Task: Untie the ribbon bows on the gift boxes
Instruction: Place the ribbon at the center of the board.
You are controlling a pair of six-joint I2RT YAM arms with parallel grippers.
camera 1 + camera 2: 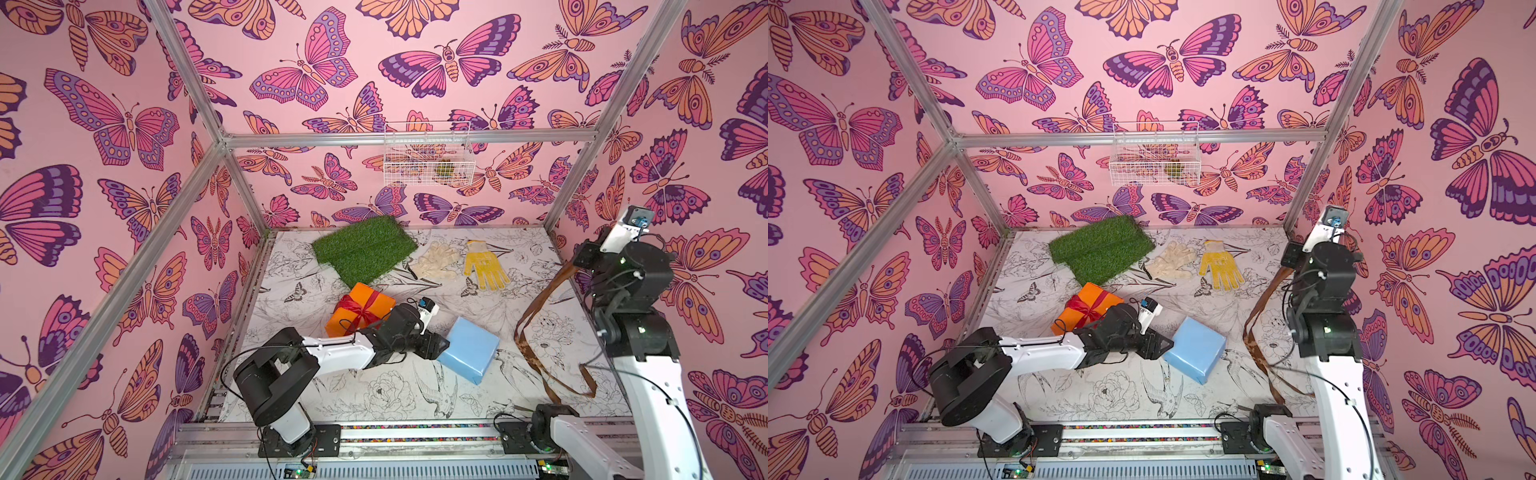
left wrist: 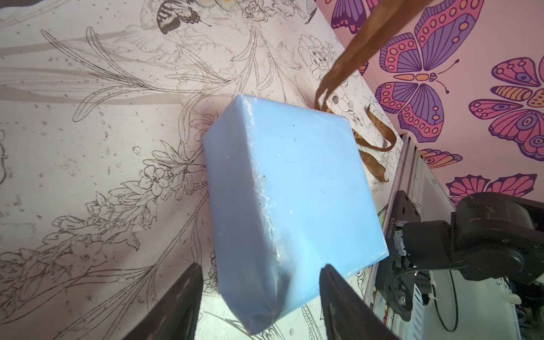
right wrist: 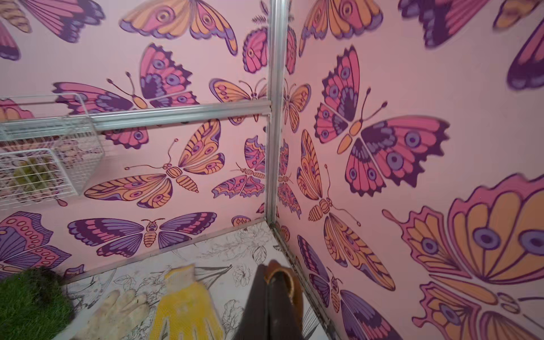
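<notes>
The light blue gift box point(image 1: 469, 349) point(image 1: 1196, 349) point(image 2: 294, 191) lies bare on the floor, with no ribbon round it. My left gripper point(image 1: 440, 345) point(image 1: 1163, 345) point(image 2: 261, 266) is open, its fingers standing either side of the box's near corner. The brown ribbon point(image 1: 519, 332) point(image 1: 1250, 336) point(image 2: 353, 53) hangs loose in long strands to the right of the blue box. My right gripper point(image 1: 577, 266) point(image 3: 270, 268) is shut on its upper end, raised high by the right wall. The orange gift box point(image 1: 384, 305) point(image 1: 1096, 295) sits behind my left arm, its red ribbon bow point(image 1: 361, 309) point(image 1: 1086, 309) tied.
A green grass mat point(image 1: 363, 249) lies at the back. Next to it lie a white glove point(image 1: 436, 259) and a yellow glove point(image 1: 484, 266). A wire basket point(image 1: 428, 162) hangs on the back wall. Pink walls close in on three sides.
</notes>
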